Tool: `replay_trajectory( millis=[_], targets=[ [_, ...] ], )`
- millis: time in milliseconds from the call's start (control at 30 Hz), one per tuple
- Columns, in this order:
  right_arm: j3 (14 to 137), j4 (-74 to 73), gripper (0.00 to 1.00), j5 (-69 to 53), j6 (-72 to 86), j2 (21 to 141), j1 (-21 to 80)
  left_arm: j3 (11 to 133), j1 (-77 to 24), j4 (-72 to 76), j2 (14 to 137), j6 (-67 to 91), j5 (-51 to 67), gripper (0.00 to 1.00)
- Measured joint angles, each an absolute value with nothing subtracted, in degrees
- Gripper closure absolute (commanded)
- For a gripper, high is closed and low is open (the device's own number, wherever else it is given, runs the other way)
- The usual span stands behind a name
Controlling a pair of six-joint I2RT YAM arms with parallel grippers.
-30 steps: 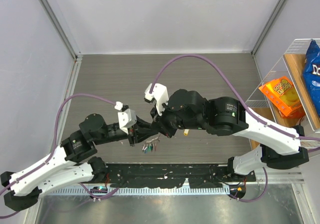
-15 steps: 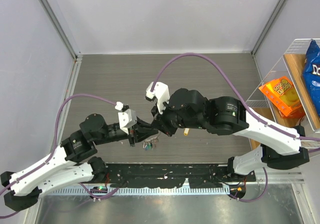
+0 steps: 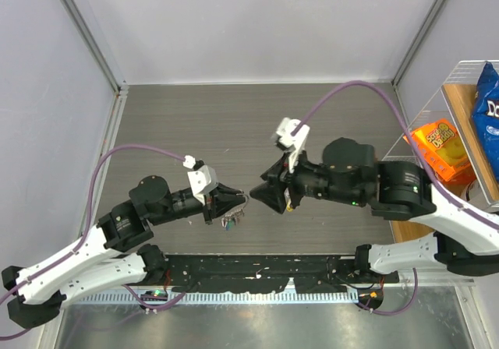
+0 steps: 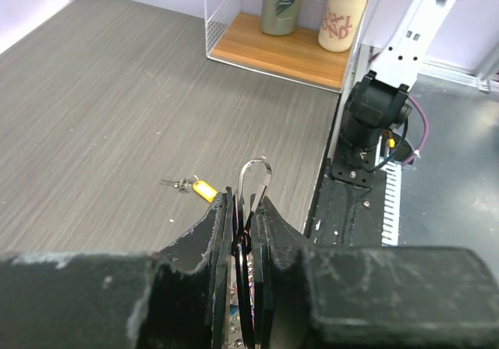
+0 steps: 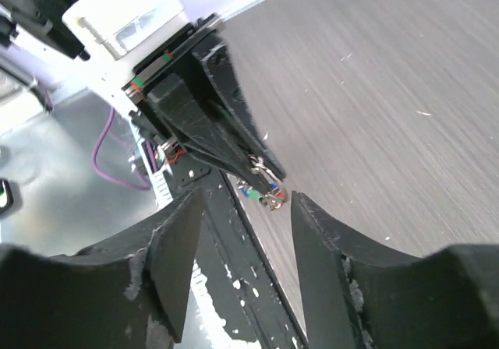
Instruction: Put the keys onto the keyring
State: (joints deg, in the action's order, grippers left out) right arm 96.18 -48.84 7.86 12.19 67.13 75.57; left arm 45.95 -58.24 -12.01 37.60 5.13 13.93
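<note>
Left claw point(image 4: 248, 202) is nearly closed, pinching the keyring point(image 4: 256, 161) upright, with a few keys point(image 5: 261, 194) hanging below its tips. Right claw point(image 5: 243, 209) faces it close by, jaws apart and empty. Beyond them, one yellow key point(image 4: 204, 191) lies on the surface point(image 4: 117, 92).

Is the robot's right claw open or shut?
Open. The right gripper has its two black fingers standing apart, with a clear gap between them.

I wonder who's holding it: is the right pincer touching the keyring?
Apart. Right wrist view: the right pincer is open, with gaps around the keyring.
</note>
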Motion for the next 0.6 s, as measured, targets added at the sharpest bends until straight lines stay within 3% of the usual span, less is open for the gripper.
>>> replay_trajectory(
  millis=[267, 533, 600],
  targets=[
    [89.32, -40.88, 0.34, 7.29, 13.96, 62.96, 69.14, 45.17, -58.22, -11.75, 35.77, 3.66, 10.37, 1.00],
    [84.47, -35.31, 0.35, -1.69, 17.19, 67.61, 63.86, 42.00, -58.22, -10.44, 34.94, 1.69, 6.15, 1.00],
    [84.47, -34.17, 0.41, -4.32, 17.98, 68.66, 63.20, 41.28, -58.22, -10.22, 34.76, 1.23, 4.75, 1.00]
  ],
)
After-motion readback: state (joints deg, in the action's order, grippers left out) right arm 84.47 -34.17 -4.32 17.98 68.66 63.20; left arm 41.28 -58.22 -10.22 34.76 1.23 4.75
